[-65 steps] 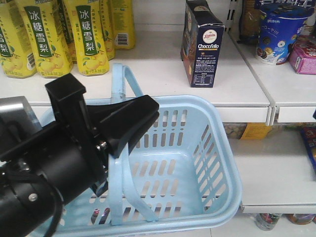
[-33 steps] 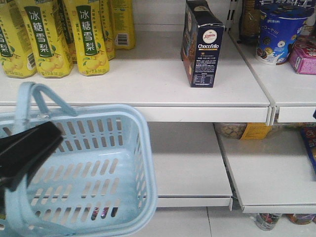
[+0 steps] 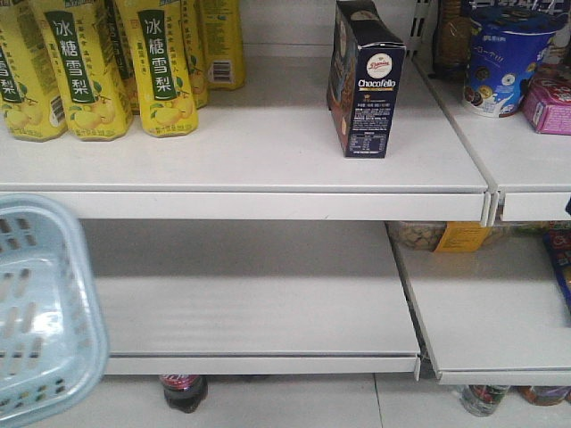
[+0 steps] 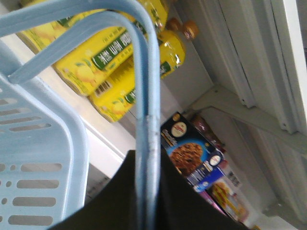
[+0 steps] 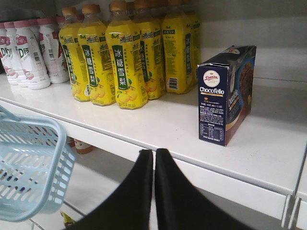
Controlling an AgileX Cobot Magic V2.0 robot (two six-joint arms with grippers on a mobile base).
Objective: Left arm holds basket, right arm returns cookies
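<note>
Navy cookies (image 5: 225, 96): upright on shelf (image 5: 268, 143), ahead and right of right end effector (image 5: 154, 158), which is empty, fingers pressed together. Basket (image 5: 29, 167): lower left; handles (image 4: 144, 96) gripped by left end effector (image 4: 148, 158). Return judged complete.

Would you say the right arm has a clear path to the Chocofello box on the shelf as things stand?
Probably yes. The Chocofello box stands upright by itself on the white shelf, apart from the yellow bottles, with bare shelf between it and the right gripper. That gripper's jaws are together, so they would have to open first.
</note>
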